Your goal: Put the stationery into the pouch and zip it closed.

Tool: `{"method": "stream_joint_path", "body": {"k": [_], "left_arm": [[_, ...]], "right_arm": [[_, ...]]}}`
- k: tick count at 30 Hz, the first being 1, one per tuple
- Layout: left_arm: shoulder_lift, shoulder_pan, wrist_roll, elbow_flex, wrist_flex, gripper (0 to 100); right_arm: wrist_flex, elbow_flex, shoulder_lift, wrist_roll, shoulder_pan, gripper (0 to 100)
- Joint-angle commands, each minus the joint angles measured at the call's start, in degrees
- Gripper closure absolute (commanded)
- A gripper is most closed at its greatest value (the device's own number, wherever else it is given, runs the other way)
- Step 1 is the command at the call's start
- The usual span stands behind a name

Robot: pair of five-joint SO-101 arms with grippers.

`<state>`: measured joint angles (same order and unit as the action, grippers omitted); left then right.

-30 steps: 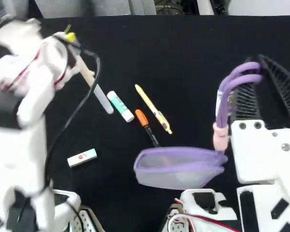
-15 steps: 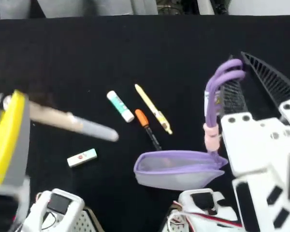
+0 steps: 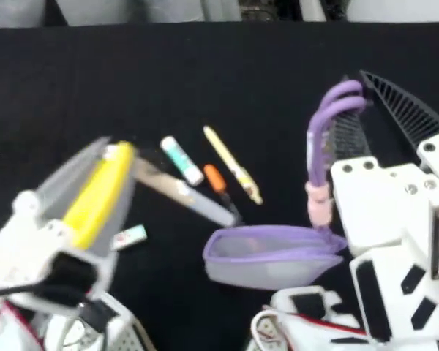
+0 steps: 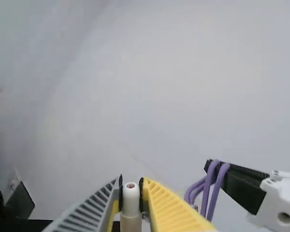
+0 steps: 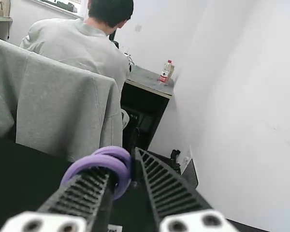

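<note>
Black cloth covers the counter (image 3: 58,80), seen from overhead. At eight o'clock the left tool (image 3: 119,153), with one yellow finger, is clamped on the pale end of a grey marker (image 3: 194,201). The left wrist view shows that end pinched between the jaws. The marker slants toward four o'clock, its tip just beside the rim of the pouch (image 3: 267,256).

A small white eraser (image 3: 130,236) lies at seven o'clock, beside that arm. Near the centre lie a white-and-teal tube (image 3: 181,161), an orange-capped pen (image 3: 221,189) and a yellow pen (image 3: 233,174), close together.

The purple pouch sits at six o'clock, its mouth apparently open. At three o'clock the right tool (image 3: 355,86) is closed on the pouch's purple strap (image 3: 318,139), which runs down to the pouch's right end.

The step in hand looks like loading the first piece. Next, the marker's tip needs guiding over the rim and into the mouth before release, while the strap is kept taut.

Counted: one pouch, two tools, one marker held, four pieces lying loose.
</note>
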<state>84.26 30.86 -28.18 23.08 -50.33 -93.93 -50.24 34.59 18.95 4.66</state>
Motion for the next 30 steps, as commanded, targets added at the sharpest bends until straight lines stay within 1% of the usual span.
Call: {"method": "stream_joint_path", "body": {"k": [1, 4, 7, 11, 15, 16, 19, 21, 23, 27, 30], "left_arm": [[2.5, 5.0, 5.7, 9.9, 7.8, 97], [4.3, 5.1, 6.2, 13.6, 9.1, 97], [6.5, 5.1, 6.2, 13.0, 9.0, 97], [8.5, 5.1, 6.2, 10.1, 9.0, 97], [9.0, 4.6, 6.0, 4.1, 8.9, 97], [9.0, 4.6, 4.7, 2.8, 8.4, 97], [9.0, 4.6, -2.1, -0.8, 2.9, 97], [9.1, 4.6, -4.5, -1.3, 0.7, 97], [9.1, 4.7, -4.4, -0.7, 0.0, 97], [9.1, 5.1, -3.9, 5.1, 0.4, 97], [9.1, 5.1, 0.3, 8.7, 0.6, 97]], "right_arm": [[1.3, 0.2, 0.4, 0.7, 0.6, 98.6], [1.7, 0.3, 0.4, 0.7, 0.6, 98.6], [1.9, 0.6, 0.2, 0.7, 0.5, 98.6], [2.0, 0.7, 0.0, 0.7, 0.5, 98.6], [2.0, 0.7, 0.0, 0.7, 0.5, 98.6], [2.0, 0.7, 0.0, 0.7, 0.5, 98.6], [2.0, 0.7, 0.0, 0.7, 0.5, 98.6], [2.0, 0.7, 0.0, 0.7, 0.5, 98.6], [2.0, 0.7, 0.0, 0.7, 0.5, 98.6], [1.9, 0.7, 0.0, 0.7, 0.5, 98.6], [1.9, 0.7, 0.1, 0.7, 0.5, 98.6]]}}
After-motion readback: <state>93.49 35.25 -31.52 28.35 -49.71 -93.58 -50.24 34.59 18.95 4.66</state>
